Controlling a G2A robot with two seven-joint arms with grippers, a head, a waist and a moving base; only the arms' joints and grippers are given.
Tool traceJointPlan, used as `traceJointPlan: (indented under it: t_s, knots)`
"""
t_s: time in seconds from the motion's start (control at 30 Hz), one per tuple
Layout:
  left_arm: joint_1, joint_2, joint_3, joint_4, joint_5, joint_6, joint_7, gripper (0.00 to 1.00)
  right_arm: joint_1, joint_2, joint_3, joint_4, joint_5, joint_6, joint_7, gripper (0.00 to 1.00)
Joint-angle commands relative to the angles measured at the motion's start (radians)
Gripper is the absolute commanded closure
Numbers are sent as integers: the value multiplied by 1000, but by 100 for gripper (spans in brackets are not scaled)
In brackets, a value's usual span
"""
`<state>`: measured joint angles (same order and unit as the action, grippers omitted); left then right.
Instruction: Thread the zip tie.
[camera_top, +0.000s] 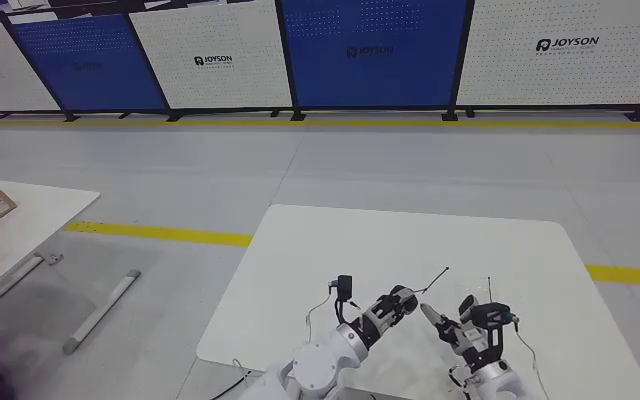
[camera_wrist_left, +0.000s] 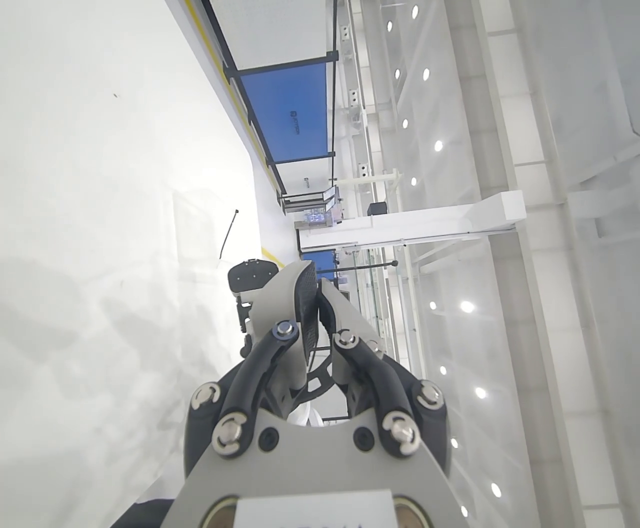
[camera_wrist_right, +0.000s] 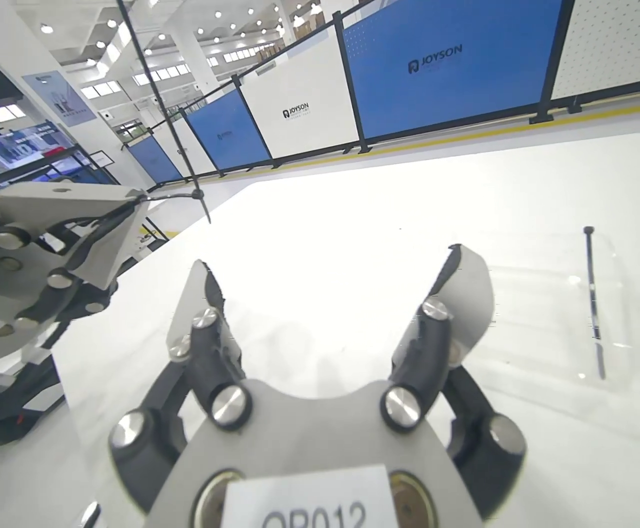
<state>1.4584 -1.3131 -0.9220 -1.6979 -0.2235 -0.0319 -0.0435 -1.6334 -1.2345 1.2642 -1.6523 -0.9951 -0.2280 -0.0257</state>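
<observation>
Pinching the zip tie, the left gripper holds it raised just beside the right gripper, whose jaws stand spread and empty. The strap slants forward above the table, nearest that empty claw

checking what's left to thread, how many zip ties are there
3. One zip tie is clamped in the left gripper, off the table, with another passed through its head; the third zip tie lies flat on the table near the open right gripper. More could be hidden.
</observation>
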Motion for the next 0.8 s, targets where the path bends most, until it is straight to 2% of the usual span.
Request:
traceJointPlan:
  t_s: [0.0, 0.3, 0.53, 0.77]
  knots:
    - [0, -1, 3, 2, 3, -1, 2, 100, 1, 0, -1, -2, 0, -10, 6, 69]
    - [-4, -2, 13, 9, 18, -9, -9, 100, 11, 3, -15, -3, -8, -75, 21, 71]
    - [-4, -2, 17, 16, 24, -12, -13, 100, 12, 4, -19, -10, -11, -95, 10, 71]
    - [-5, -3, 21, 20, 30, -10, -17, 100, 13, 3, -22, -12, -8, -98, -12, 78]
